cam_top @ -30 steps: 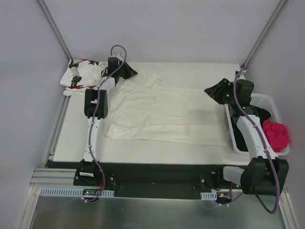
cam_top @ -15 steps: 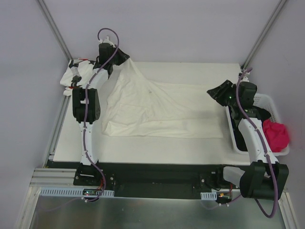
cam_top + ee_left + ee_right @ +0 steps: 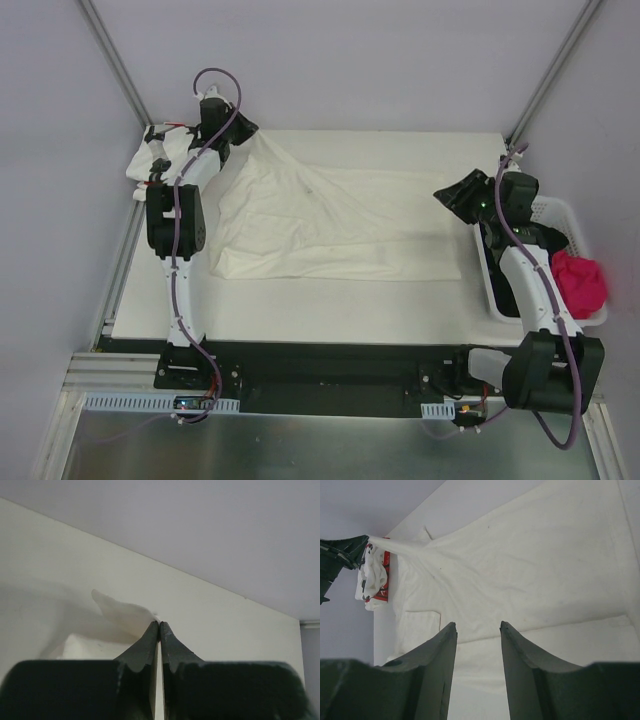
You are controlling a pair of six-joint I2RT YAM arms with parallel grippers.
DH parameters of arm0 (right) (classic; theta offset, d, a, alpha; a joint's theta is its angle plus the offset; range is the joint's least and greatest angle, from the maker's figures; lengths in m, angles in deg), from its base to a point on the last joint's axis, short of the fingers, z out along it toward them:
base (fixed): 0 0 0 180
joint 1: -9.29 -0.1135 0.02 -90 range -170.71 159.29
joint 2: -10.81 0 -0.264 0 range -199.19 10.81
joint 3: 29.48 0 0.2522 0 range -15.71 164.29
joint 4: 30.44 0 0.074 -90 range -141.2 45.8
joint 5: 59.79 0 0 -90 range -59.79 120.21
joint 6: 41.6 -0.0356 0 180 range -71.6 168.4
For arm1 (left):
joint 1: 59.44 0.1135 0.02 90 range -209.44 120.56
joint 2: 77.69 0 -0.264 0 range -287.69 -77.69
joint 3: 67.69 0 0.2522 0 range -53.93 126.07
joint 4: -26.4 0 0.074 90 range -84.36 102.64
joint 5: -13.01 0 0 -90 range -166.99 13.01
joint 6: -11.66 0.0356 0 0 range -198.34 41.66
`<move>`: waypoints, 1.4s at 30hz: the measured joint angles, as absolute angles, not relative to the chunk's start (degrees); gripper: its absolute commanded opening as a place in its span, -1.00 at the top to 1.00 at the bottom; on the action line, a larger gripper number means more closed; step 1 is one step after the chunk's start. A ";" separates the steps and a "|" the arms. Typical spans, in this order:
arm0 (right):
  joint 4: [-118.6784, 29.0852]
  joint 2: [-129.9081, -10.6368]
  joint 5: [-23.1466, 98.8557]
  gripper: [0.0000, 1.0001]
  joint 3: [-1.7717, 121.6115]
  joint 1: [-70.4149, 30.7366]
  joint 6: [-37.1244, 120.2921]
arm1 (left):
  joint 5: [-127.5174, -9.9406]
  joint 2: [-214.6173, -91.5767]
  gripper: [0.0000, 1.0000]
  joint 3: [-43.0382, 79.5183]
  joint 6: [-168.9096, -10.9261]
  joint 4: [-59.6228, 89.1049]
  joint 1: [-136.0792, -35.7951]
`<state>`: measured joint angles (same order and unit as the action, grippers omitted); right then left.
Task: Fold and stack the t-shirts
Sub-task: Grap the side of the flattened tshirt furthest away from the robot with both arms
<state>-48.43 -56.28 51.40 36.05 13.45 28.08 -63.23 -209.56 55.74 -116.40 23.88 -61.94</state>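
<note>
The large cream-white t-shirt [image 3: 330,225] lies spread over the table, its far-left corner pulled up into a taut peak. My left gripper [image 3: 235,128] is shut on that corner, raised over the table's back left. In the left wrist view the fingertips [image 3: 160,624] pinch a thin fold of the cream cloth [image 3: 120,612]. The star-print t-shirt [image 3: 155,160] lies crumpled at the far-left corner, partly behind the left arm. My right gripper [image 3: 452,197] hovers open over the cream shirt's right end; in its wrist view the gripper [image 3: 477,625] is empty above the shirt [image 3: 520,570].
A white perforated basket [image 3: 553,206] stands off the table's right edge with a bright pink cloth [image 3: 580,280] in it. Grey walls and slanted frame posts close in the back. Bare table [image 3: 400,150] runs along the far edge.
My left gripper has risen and swung back-left with the cream shirt's corner, dragging the shirt leftward and tenting it. The right arm has hardly moved.
</note>
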 measured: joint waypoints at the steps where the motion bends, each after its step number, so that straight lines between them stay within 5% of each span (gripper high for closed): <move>1: -48.28 -56.89 51.75 0.14 36.05 13.45 28.06 | -63.73 -209.41 1.00 55.24 -116.38 23.82 -61.92; 20: -41.65 -83.06 57.26 0.10 46.89 9.32 23.73 | -68.76 -196.78 1.00 41.79 -114.89 25.08 -57.83; 34: -49.46 -113.37 56.61 0.07 85.39 9.93 28.08 | -68.76 -196.01 1.00 38.27 -114.89 26.96 -57.48; 42: -53.85 -126.53 57.04 0.07 96.42 11.70 27.23 | -68.63 -195.31 1.00 38.12 -114.00 26.90 -57.48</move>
<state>-53.85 -126.53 57.04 96.42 11.70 27.23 -68.63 -195.31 38.12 -114.00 26.90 -57.48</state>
